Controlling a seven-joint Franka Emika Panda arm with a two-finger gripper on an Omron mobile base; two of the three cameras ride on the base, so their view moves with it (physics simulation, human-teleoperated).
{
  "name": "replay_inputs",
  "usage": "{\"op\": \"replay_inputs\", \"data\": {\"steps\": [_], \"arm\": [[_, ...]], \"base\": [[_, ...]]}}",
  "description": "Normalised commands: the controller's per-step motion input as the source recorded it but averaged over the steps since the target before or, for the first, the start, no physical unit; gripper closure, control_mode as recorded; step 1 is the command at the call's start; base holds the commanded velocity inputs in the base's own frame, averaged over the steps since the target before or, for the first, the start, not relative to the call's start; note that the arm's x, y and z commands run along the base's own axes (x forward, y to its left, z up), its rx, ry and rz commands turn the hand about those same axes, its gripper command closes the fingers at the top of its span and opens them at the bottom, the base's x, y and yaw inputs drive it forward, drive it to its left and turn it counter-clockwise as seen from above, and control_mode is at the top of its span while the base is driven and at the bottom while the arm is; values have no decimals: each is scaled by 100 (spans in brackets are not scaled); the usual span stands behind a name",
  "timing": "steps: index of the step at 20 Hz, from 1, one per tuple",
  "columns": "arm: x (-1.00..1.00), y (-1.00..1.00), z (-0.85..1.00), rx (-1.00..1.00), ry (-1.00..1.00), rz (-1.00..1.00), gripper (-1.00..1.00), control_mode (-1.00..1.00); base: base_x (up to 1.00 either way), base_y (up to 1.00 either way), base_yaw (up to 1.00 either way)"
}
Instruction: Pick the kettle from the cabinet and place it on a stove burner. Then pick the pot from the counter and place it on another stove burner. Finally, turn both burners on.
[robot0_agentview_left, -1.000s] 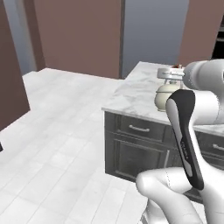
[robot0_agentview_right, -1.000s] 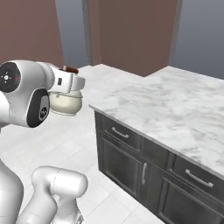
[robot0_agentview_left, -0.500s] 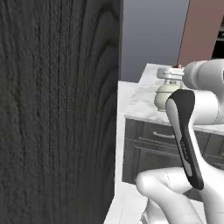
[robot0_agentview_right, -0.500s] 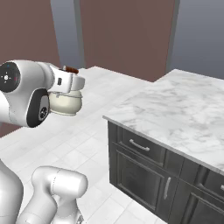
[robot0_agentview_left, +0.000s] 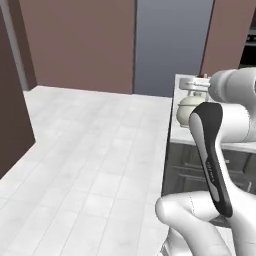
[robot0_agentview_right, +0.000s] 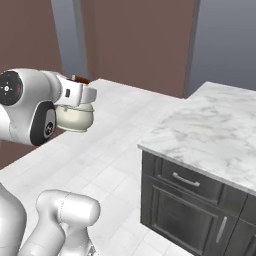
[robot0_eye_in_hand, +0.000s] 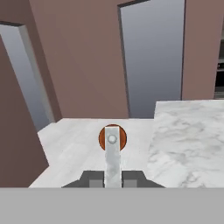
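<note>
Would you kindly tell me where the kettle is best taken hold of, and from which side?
By the wood-topped arch of its handle, from the side. The kettle is squat and round-bodied, too wide for the narrow tool, while the thin handle arches tall over the lid. The tool is shut on the handle's top, and the body hangs upright beneath it in the right base view.

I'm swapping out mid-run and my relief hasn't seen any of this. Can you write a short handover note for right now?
Gripper: shut on the kettle, gripping its arched handle at the wood-topped end; the kettle hangs in the air beside the arm, over the floor.
Counter: marble slab ahead to the right, dark base cabinets beneath.
Done: kettle is picked up and carried.
Left: set kettle on a stove burner, fetch the pot and put it on another burner, turn both burners on.
</note>
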Motion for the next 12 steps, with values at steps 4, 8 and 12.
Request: {"op": "replay_inputs", "data": {"steps": [4, 8, 12], "arm": [[0, 0, 0, 0, 0, 0, 100, 100], [0, 0, 0, 0, 0, 0, 100, 100], [0, 0, 0, 0, 0, 0, 100, 100]], "base": [[57, 43, -21], [37, 17, -18], [43, 10, -17]]}}
